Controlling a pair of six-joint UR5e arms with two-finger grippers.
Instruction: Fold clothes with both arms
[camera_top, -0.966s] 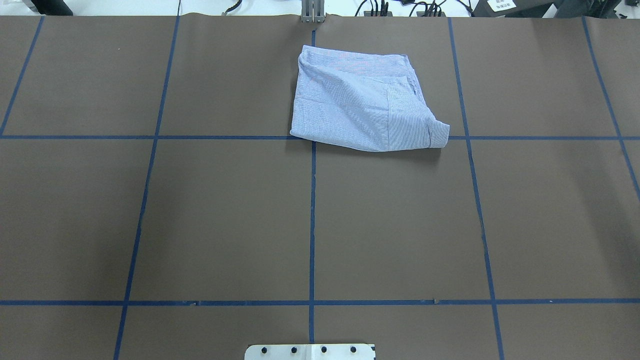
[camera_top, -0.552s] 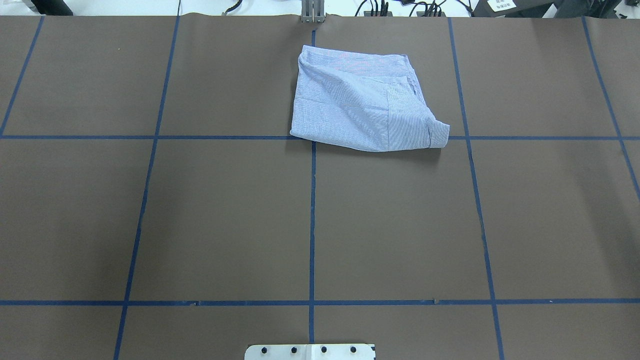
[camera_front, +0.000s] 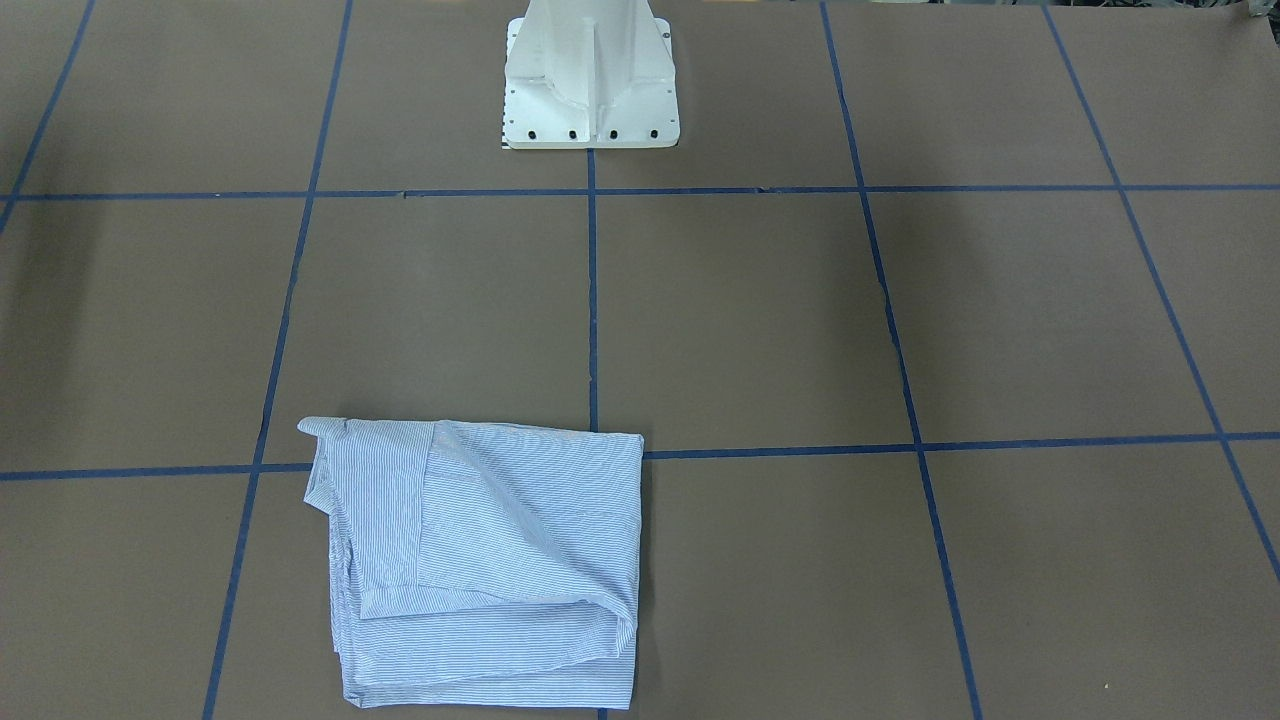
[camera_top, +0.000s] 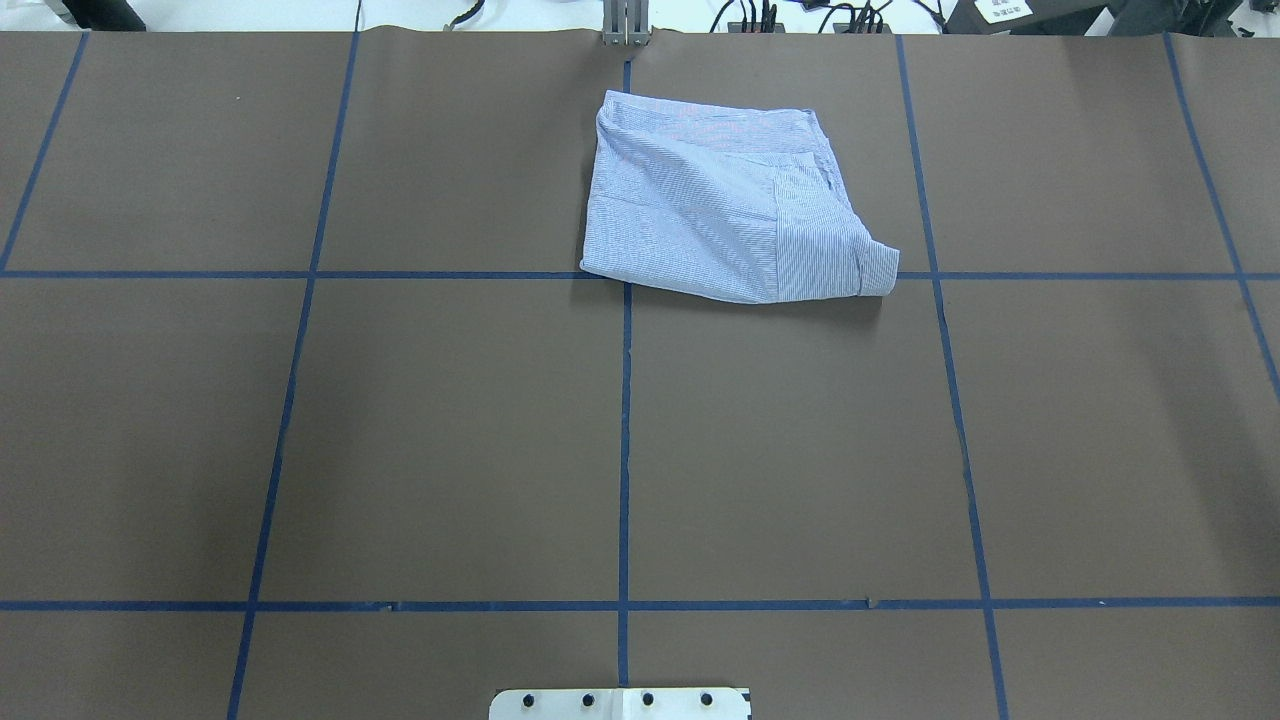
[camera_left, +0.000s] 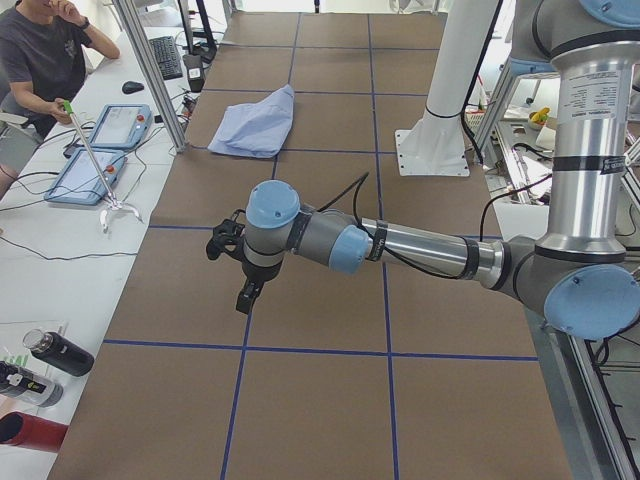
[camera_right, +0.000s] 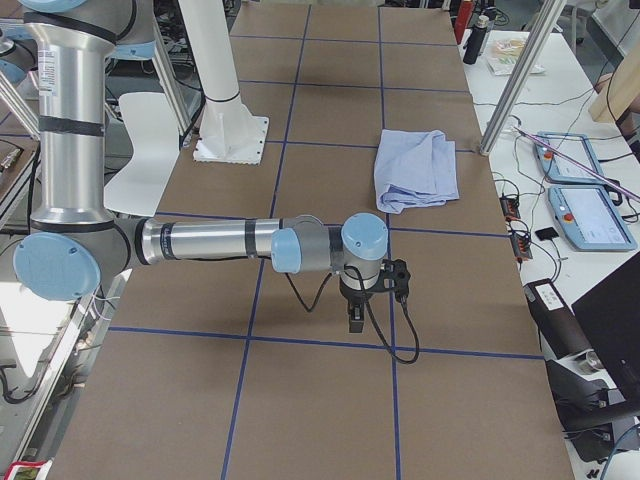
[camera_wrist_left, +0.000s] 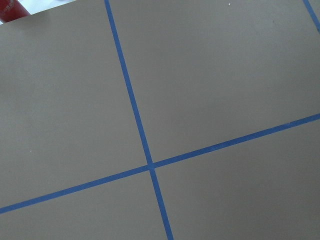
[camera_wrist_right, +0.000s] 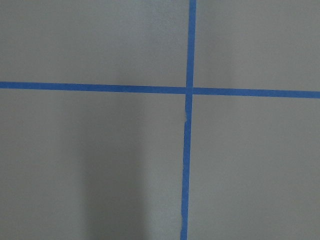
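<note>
The clothes are one light blue striped shirt (camera_top: 720, 205), folded into a rough square on the far middle of the brown table. It also shows in the front view (camera_front: 480, 560) and in both side views (camera_left: 255, 125) (camera_right: 415, 168). Neither arm touches it. My left gripper (camera_left: 247, 293) hangs over bare table, well short of the shirt, and shows only in the left side view; I cannot tell its state. My right gripper (camera_right: 355, 318) likewise hangs over bare table, and its state cannot be told. Both wrist views show brown table and blue tape lines.
The white pedestal base (camera_front: 590, 90) stands at the robot's edge of the table. A seated person (camera_left: 40, 60), teach pendants (camera_left: 100, 150) and bottles (camera_left: 55, 352) are on the side bench. More pendants (camera_right: 590, 200) lie beyond the far edge.
</note>
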